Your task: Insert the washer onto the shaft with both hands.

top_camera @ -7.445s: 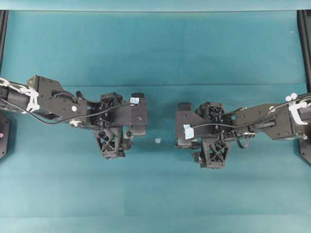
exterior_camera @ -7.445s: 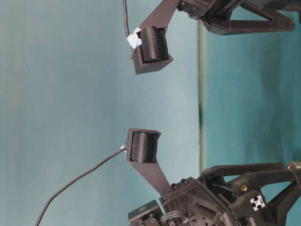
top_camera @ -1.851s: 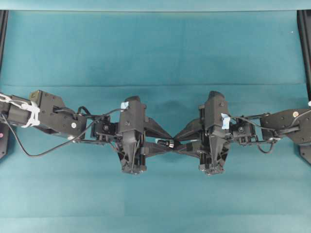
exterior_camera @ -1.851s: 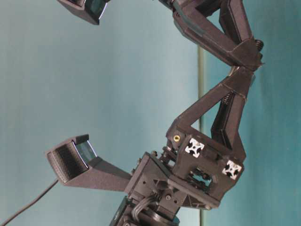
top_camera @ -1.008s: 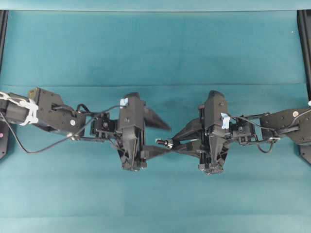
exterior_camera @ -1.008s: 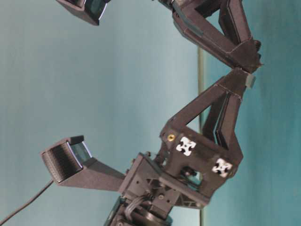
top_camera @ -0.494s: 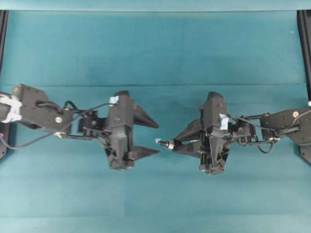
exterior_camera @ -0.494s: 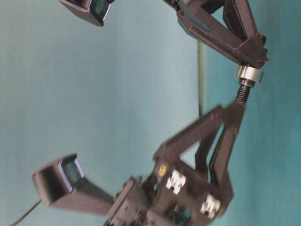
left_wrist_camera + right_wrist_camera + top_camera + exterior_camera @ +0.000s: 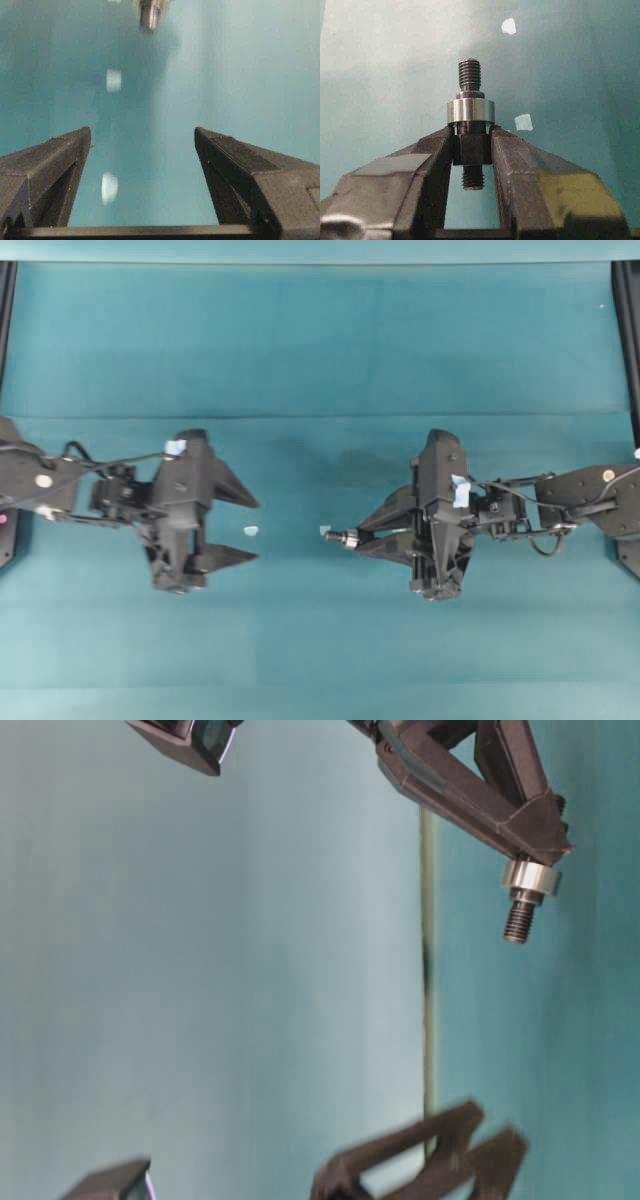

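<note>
**Washer seated on shaft, left tool clear**

Teal tabletop [image 9: 320, 340]. Right tool [image 9: 472, 145] closed on the shaft [image 9: 470, 75] at its collar — threaded end pointing toward the left arm. Left tool [image 9: 240, 530] fully spread, holding nothing, well apart from the shaft tip. Washer [image 9: 470, 111] sits around the shaft, just beyond the right fingertips. Two pale tape scraps [image 9: 250, 531] lie between the tools.

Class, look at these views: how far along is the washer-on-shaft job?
Done: the washer sits on the shaft, against the right tool's fingertips. In hand: the right tool is shut on the shaft. The left tool is open and empty, apart from it. Nothing looks left except perhaps setting it down.
</note>
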Robot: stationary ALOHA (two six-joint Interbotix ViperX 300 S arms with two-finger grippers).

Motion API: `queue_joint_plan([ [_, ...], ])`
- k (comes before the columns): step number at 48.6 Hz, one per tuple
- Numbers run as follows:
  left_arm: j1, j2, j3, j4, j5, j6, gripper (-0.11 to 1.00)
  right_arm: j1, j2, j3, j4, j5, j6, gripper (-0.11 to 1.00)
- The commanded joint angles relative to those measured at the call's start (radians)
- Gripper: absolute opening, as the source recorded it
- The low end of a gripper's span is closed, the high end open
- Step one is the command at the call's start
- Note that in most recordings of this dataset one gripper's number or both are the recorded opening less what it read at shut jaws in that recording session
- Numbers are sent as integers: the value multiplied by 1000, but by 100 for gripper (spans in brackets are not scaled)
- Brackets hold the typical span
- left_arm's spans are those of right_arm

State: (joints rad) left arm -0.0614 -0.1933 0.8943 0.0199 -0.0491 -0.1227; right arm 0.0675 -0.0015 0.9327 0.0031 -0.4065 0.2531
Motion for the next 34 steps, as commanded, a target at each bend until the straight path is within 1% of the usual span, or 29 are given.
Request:
queue_joint_plan([
  [1,-2,-48,8,2,8,-2,90,3,-11,-14,0,-6,-3,0],
  [13,-2,-104,57,2,14,0,90,3,-9,-15,0,-6,-3,0],
  [34,-2,-109,61,2,14,-2,90,3,-6,-18,0,-6,-3,0],
])
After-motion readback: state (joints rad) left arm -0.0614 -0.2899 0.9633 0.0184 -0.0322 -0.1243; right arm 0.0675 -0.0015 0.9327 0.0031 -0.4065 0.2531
